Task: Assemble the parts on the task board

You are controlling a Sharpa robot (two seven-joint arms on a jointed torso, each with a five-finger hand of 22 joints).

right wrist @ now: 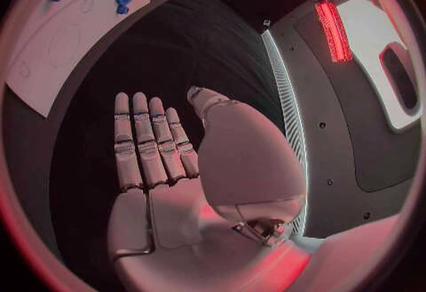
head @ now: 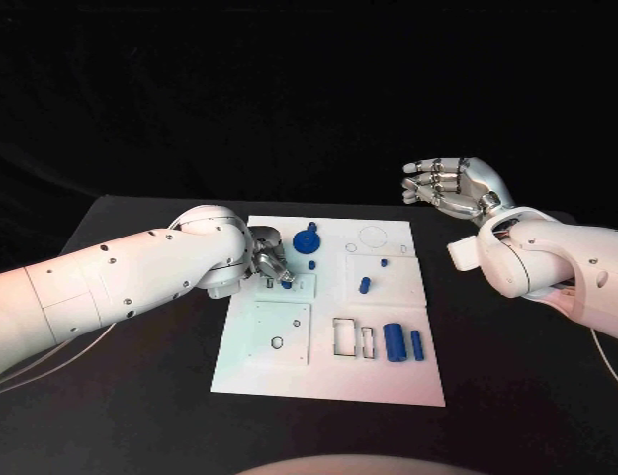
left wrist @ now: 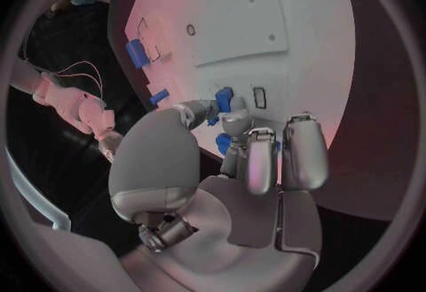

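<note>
The white task board (head: 288, 371) lies mid-table. My left hand (head: 269, 259) is down at the board's left edge. In the left wrist view its thumb and a finger pinch a small blue part (left wrist: 224, 100), with another blue piece (left wrist: 223, 144) just under the fingers. A round blue part (head: 306, 240) stands behind the hand. Two small blue parts (head: 366, 286) sit mid-board, and two blue cylinders (head: 404, 342) lie near the right edge. My right hand (head: 449, 186) is raised beyond the board's far right corner, fingers straight (right wrist: 151, 143), holding nothing.
The board (left wrist: 266, 15) has empty rectangular and round recesses, such as those at the front (head: 349, 336). Black table surrounds it on all sides. My right forearm (head: 566, 267) hangs over the table right of the board.
</note>
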